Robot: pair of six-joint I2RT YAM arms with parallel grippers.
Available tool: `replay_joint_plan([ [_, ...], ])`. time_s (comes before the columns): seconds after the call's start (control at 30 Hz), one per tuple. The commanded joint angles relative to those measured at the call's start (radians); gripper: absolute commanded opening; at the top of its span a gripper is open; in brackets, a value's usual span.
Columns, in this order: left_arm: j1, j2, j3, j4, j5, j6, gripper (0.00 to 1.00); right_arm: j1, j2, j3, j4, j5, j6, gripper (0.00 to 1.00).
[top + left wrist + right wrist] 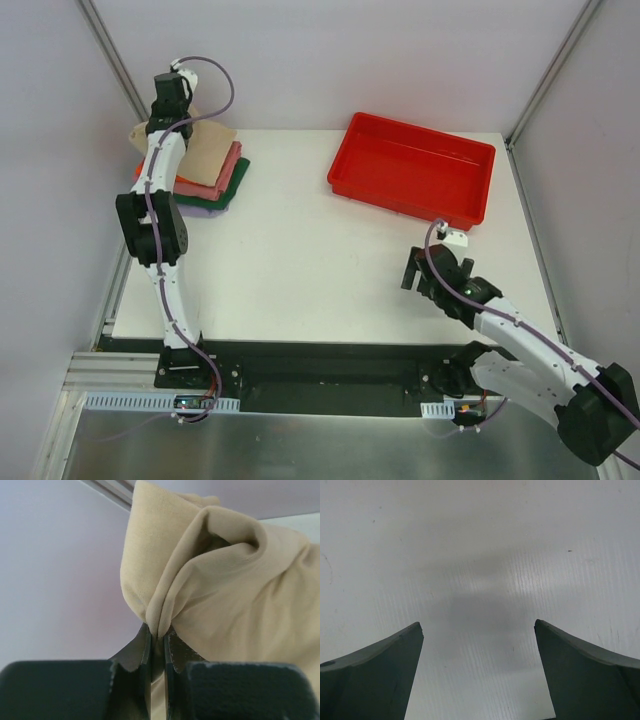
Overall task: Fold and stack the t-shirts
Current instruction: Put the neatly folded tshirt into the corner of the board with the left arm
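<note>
A stack of folded t-shirts lies at the table's far left corner: the beige t-shirt [207, 150] on top, pink [232, 165], orange [140, 170], dark green [237, 180] and lavender [190, 203] edges below. My left gripper [160, 125] is over the stack's far left corner, shut on a bunched fold of the beige t-shirt [225, 590], pinched between its fingertips [142, 642]. My right gripper [412, 270] is open and empty, low over bare white table [480, 555] at the near right.
A red plastic tray [412, 168] stands at the far right of the table. Grey enclosure walls with metal frame posts close in the back and both sides.
</note>
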Motion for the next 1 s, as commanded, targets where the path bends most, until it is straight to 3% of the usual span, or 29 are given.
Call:
replay_joint_plan([
  [0.0,0.020,0.043,0.061,0.127,-0.052,-0.045,0.00,-0.007,0.046,0.075,0.030,0.017,-0.004,0.96],
  [0.03,0.023,0.062,0.062,0.136,-0.059,-0.052,0.01,-0.007,0.055,0.081,0.027,0.015,-0.004,0.96],
  [0.1,0.032,0.076,0.061,0.146,-0.059,-0.083,0.17,-0.007,0.071,0.092,0.025,0.012,-0.001,0.96],
  [0.17,0.041,0.079,0.061,0.149,-0.059,-0.107,0.44,-0.007,0.089,0.098,0.024,0.011,0.001,0.96],
  [0.23,0.043,0.070,0.058,0.149,-0.066,-0.124,0.82,-0.007,0.109,0.105,0.013,0.018,0.001,0.96],
  [0.3,0.043,0.044,0.039,0.147,-0.082,-0.155,0.99,-0.007,0.123,0.118,-0.007,0.037,-0.001,0.96],
  [0.57,0.026,-0.215,-0.128,0.069,-0.062,-0.368,0.99,-0.007,0.060,0.105,-0.041,0.008,0.012,0.96],
  [0.67,-0.005,-0.370,-0.189,-0.071,0.013,-0.572,0.99,-0.008,-0.003,0.075,-0.031,-0.006,0.012,0.96],
  [0.87,-0.034,-0.803,-0.701,-0.124,0.433,-1.138,0.99,-0.019,-0.104,0.018,-0.010,-0.015,0.047,0.96],
  [0.9,-0.073,-0.867,-0.781,-0.124,0.446,-1.184,0.99,-0.019,-0.124,0.013,-0.010,-0.031,0.049,0.96],
  [0.97,-0.278,-0.976,-0.976,-0.124,0.293,-1.220,0.99,-0.019,-0.168,0.000,-0.001,-0.049,0.049,0.96],
])
